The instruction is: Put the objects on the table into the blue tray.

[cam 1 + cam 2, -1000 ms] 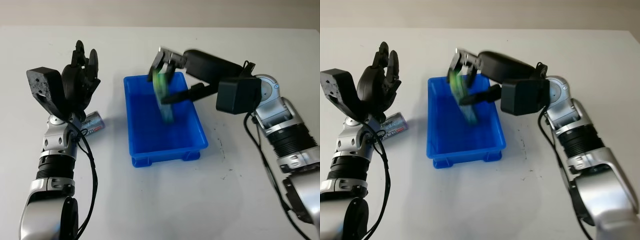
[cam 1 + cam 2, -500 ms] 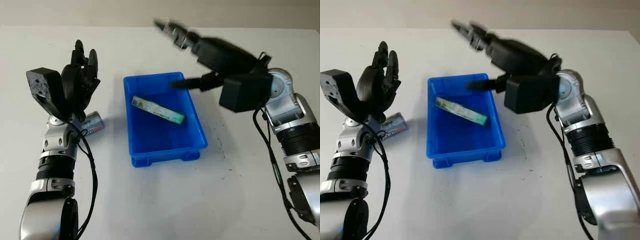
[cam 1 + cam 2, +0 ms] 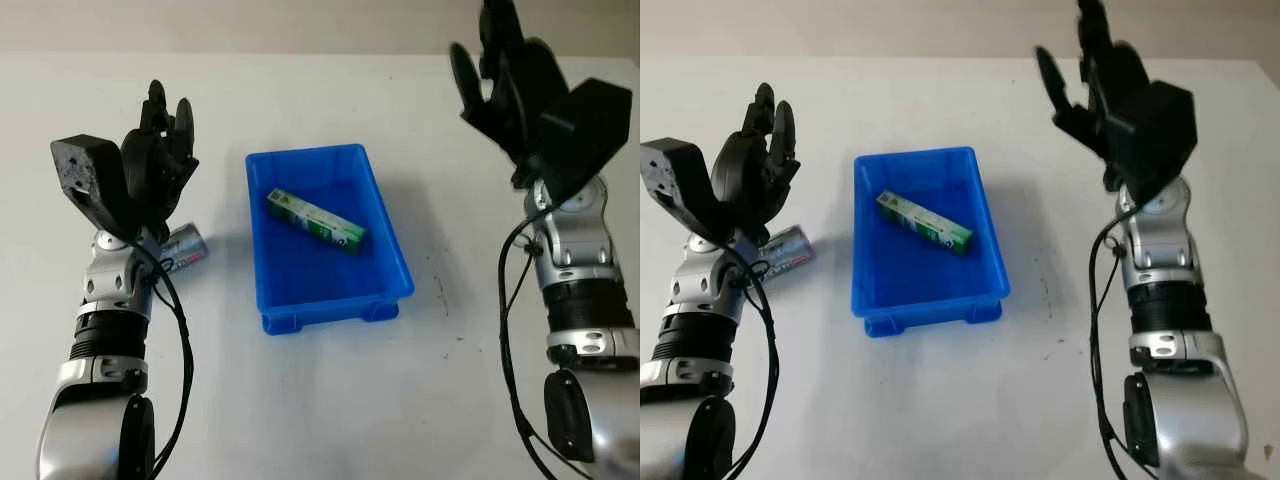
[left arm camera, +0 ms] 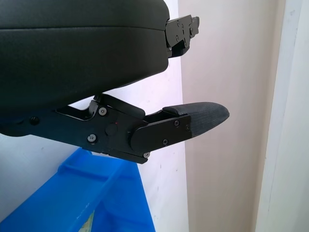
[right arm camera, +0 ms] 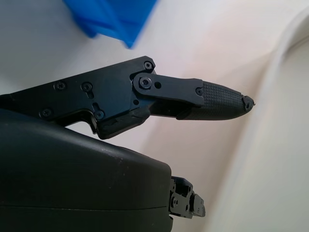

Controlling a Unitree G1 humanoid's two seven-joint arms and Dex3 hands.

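The white table (image 3: 330, 400) carries the blue tray (image 3: 395, 262) at centre, bare surface all round its rim. A green box (image 3: 316, 220) lies slantwise inside. The right hand (image 3: 520, 85) is raised right of the tray, fingers wide, holding nothing; the left hand (image 3: 155, 165) likewise, above a small can (image 3: 185, 247) left of the tray.

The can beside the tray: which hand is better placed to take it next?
Probably the left hand: open, it is raised just above the can, on the same side of the blue tray. The right hand, also open, is across the tray.
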